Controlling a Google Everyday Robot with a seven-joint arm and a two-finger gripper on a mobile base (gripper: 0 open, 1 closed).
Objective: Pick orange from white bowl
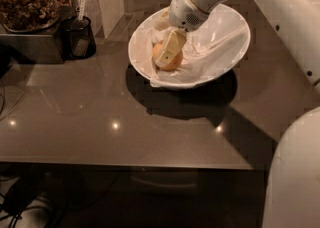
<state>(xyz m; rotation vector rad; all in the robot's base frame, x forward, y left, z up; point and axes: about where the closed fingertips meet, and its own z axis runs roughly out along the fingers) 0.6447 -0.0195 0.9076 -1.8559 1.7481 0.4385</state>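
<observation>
Orange (158, 55) resting left inside white bowl (226, 32), gripper (169, 47) down in bowl right over it, grasp impossible to tell, bowl on dark countertop (100, 117)

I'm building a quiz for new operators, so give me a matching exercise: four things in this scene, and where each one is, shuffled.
1 orange
2 white bowl
3 black cup
4 gripper

A standing left of the bowl
B resting on the table, toward the back
C reaching down into the bowl, at the fruit
D lying in the bowl's left part

Pairs: 1-D, 2-B, 3-A, 4-C
</observation>
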